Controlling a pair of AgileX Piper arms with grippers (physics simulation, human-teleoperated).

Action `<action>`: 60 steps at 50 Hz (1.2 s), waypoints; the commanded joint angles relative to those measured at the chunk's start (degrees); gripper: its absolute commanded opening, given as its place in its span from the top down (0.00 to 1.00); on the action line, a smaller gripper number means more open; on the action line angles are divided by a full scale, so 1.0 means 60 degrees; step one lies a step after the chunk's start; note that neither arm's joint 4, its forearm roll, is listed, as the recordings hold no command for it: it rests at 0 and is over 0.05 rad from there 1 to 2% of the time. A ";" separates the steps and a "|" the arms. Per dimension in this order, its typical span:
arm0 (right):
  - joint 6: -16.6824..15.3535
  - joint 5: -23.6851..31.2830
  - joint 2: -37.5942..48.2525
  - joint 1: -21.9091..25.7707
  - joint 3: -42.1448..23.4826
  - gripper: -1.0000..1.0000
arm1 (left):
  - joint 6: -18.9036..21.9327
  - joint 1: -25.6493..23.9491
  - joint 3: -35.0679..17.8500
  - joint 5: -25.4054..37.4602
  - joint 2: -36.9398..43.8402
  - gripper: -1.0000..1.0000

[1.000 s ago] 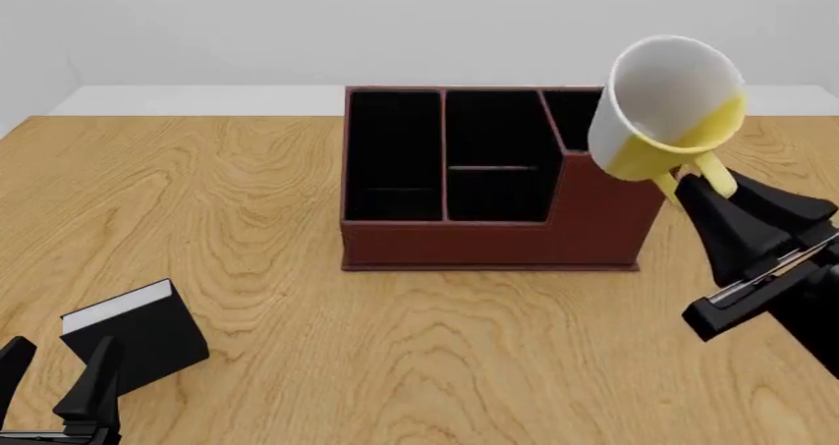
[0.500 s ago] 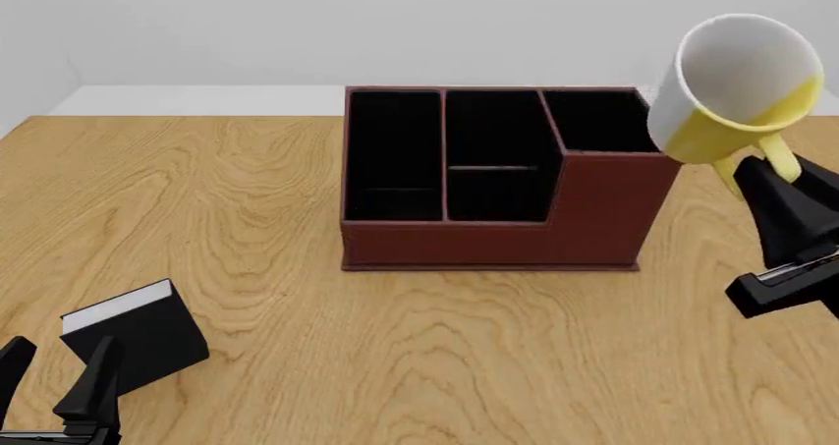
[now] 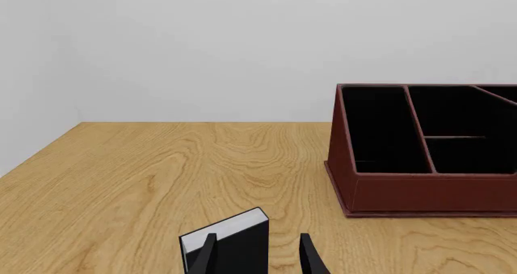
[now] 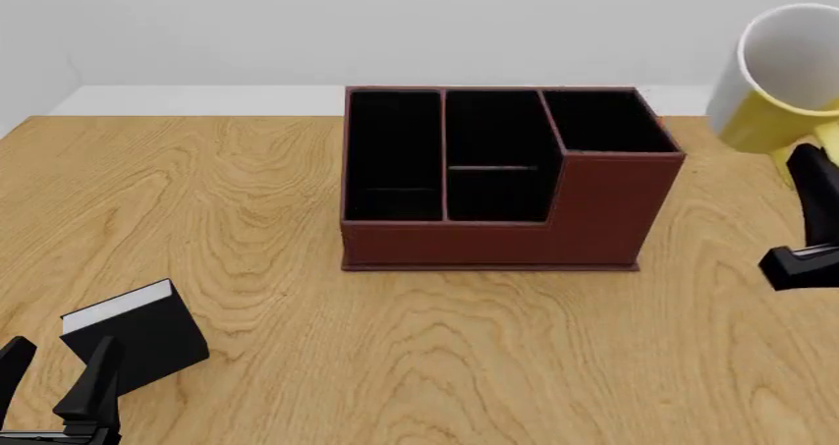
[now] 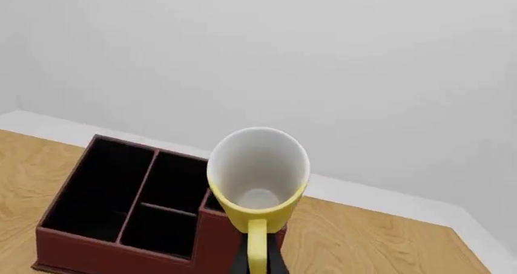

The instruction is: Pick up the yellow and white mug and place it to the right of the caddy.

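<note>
The yellow and white mug [image 4: 791,67] hangs tilted in the air at the far right of the front view, above and right of the caddy [image 4: 498,241], with its white inside facing the camera. My right gripper [image 4: 811,165] is shut on the mug's yellow handle [image 5: 256,247]. In the right wrist view the mug [image 5: 258,177] is in front of the caddy's taller end [image 5: 212,238]. My left gripper [image 4: 59,366] is open and low at the front left, its fingers just short of a small black book [image 4: 138,337].
The black book with white page edges [image 3: 230,244] lies on the wooden table [image 4: 393,347] just beyond my left fingers. The caddy [image 3: 436,192] stands at the table's middle back. A white wall is behind the table's far edge.
My right gripper has carried the mug to the right and slightly up, from in front of the caddy's taller end to past its right side. The left arm has not moved.
</note>
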 commanded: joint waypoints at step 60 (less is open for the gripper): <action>0.0673 -0.3548 0.3600 -0.2677 0.1307 1.00 | 0.0000 0.0000 0.0000 0.0000 0.0000 0.00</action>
